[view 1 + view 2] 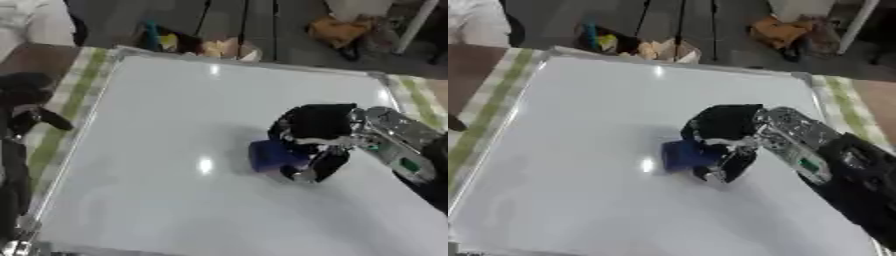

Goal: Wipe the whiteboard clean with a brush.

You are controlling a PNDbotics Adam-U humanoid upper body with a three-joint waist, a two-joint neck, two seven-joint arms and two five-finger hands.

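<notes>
Wiping mid-board.
Right robot hand (pixel 317 131) curled around blue brush (pixel 274 155), pressed on whiteboard (pixel 175 150); left robot hand (pixel 26 107) idle, fingers unclear.

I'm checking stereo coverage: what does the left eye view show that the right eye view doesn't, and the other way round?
Only the left eye view shows the left hand and its dark arm along the left edge, off the whiteboard. Only the right eye view shows more of the right forearm toward the lower right corner. Both show the right hand with fingers curled on the blue brush resting on the board, which looks clean.
</notes>
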